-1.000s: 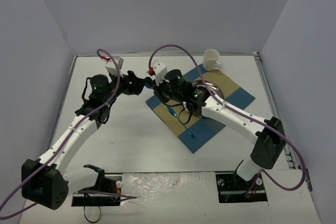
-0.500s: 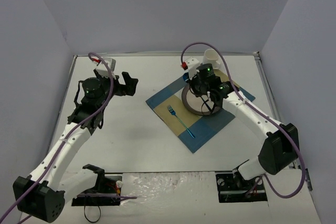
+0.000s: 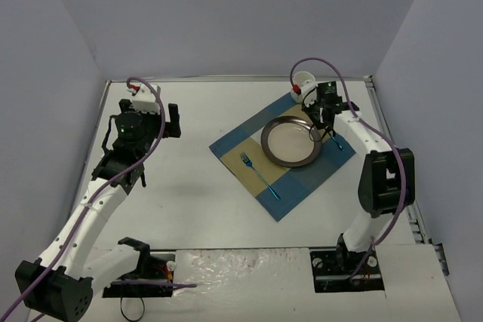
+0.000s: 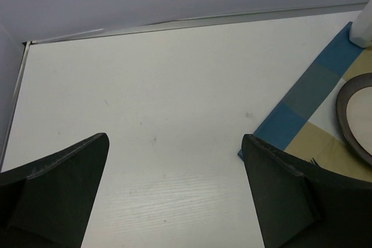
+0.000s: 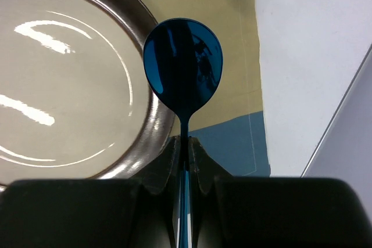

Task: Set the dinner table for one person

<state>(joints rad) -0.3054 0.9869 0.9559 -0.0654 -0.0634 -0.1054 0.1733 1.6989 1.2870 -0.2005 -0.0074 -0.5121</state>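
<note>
The right gripper (image 5: 183, 143) is pinching the thin handle of a glossy blue spoon (image 5: 183, 65) between nearly closed jaws, with the bowl pointing straight out ahead of the fingers. The spoon is hanging over the right-hand rim of the round, brown-rimmed ceramic plate (image 3: 290, 143), so part of its bowl is overlapping the rim rather than the blue-and-tan checked cloth placemat (image 3: 290, 186) beside it. To place it well, the arm is probably needing a small shift away from the plate, so that the whole spoon is lying on the bare strip of cloth between the plate and the mat's edge, parallel to that edge. It should then lower until the handle is resting flat before the jaws part, since a drop from height could make it bounce onto the rim. A blue fork (image 3: 256, 173) is lying on the mat on the plate's other side, and a white ceramic mug (image 3: 302, 78) is standing at the far corner. All of this is sitting on the white dinner table (image 3: 189, 179), where the left gripper (image 4: 174, 140) is hovering wide and empty, well apart.
</note>
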